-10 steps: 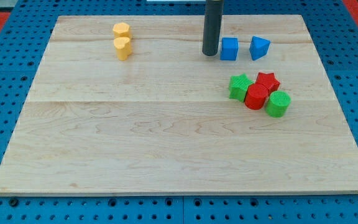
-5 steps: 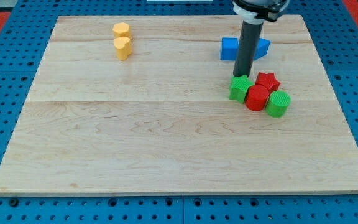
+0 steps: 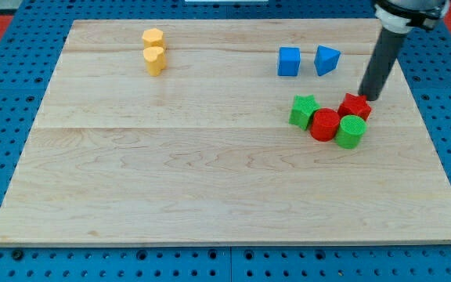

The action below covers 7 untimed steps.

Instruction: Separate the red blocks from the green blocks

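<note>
My tip [image 3: 369,98] rests at the upper right edge of the red star block [image 3: 355,106], touching or nearly touching it. A red cylinder [image 3: 324,124] sits just left and below the star. A green star block [image 3: 304,110] lies to the left of the red cylinder, touching it. A green cylinder [image 3: 351,131] sits right below the red star, against the red cylinder. The four form one tight cluster at the right of the wooden board [image 3: 210,172].
A blue cube [image 3: 289,61] and a blue triangular block [image 3: 326,59] sit above the cluster near the board's top. Two yellow blocks [image 3: 154,50] stand together at the top left. Blue pegboard surrounds the board.
My tip has moved right, from above the green star to the upper right of the red star. The red star has shifted slightly right and down, away from the green star.
</note>
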{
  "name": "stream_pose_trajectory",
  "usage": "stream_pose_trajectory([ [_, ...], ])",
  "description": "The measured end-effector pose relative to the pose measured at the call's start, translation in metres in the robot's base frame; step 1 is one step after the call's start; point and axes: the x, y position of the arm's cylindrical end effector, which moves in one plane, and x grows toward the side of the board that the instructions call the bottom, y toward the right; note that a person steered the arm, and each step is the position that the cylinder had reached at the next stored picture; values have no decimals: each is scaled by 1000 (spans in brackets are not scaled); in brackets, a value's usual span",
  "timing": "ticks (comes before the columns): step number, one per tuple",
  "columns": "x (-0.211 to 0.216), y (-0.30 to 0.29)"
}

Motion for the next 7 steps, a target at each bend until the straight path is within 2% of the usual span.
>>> stream_pose_trajectory([
  [3, 86, -125],
  [4, 95, -170],
  [5, 68, -170],
  [6, 75, -188],
  [7, 119, -226],
])
